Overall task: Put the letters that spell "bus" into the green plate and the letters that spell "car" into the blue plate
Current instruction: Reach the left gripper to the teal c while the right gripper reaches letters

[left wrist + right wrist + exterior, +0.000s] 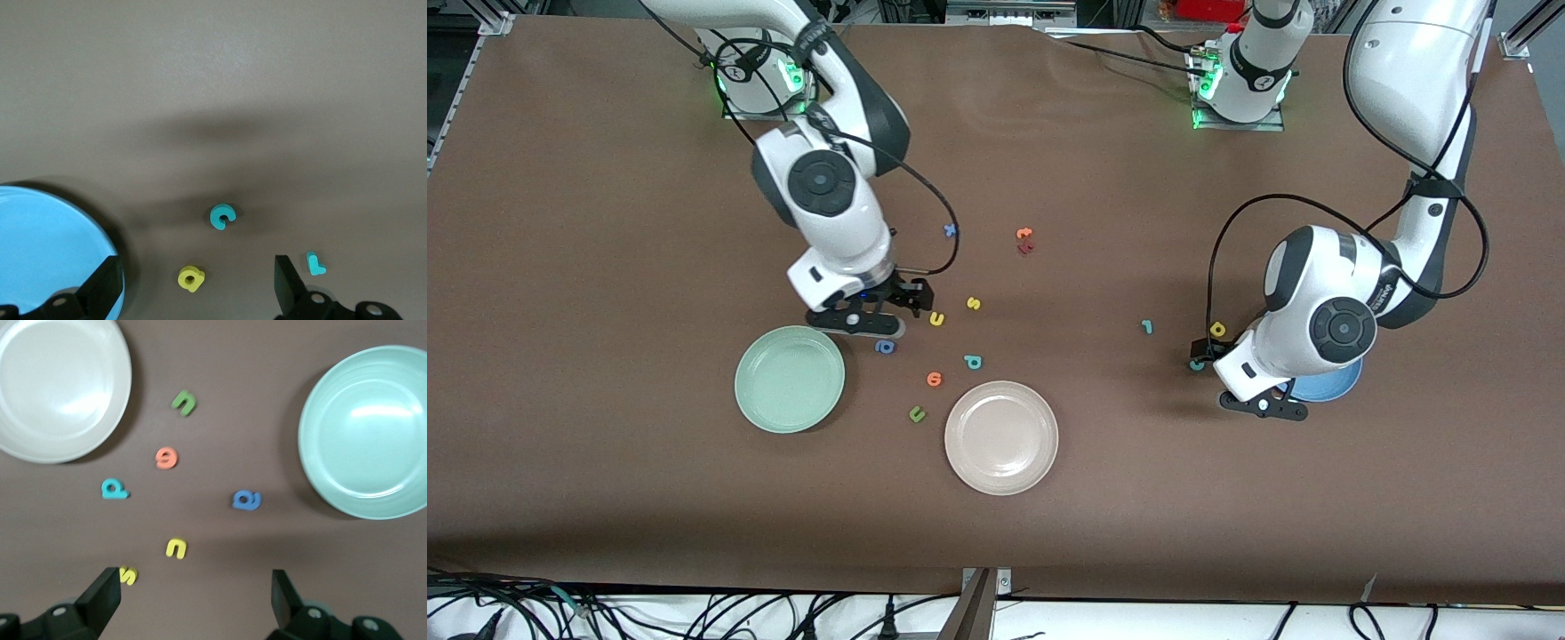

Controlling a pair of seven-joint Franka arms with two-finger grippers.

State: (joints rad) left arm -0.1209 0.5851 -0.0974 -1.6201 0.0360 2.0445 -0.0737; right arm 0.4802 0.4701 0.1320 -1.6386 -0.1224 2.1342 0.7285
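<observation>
My right gripper [911, 298] [195, 600] hangs open and empty over the table beside the green plate [790, 379] [363, 430]. Close to it lie the yellow "u" [936, 318] [176, 549] and yellow "s" [974, 304] [128, 574]. The teal "b" [972, 361] [114, 489] lies nearer the front camera. My left gripper [1205, 353] [198, 287] is open above the yellow "a" [1217, 330] [191, 278]. The teal "c" [1197, 364] [222, 217] and teal "L" [1147, 327] [314, 263] lie beside it. The blue plate [1325, 387] [40, 247] sits mostly hidden under the left arm.
A beige-white plate [1001, 436] [57, 387] sits nearer the front camera. Around the "b" lie a blue round letter [885, 347] [247, 500], an orange one [935, 380] and an olive-green "u" [916, 413]. A blue "x" [951, 230] and red-orange letters [1024, 240] lie farther back.
</observation>
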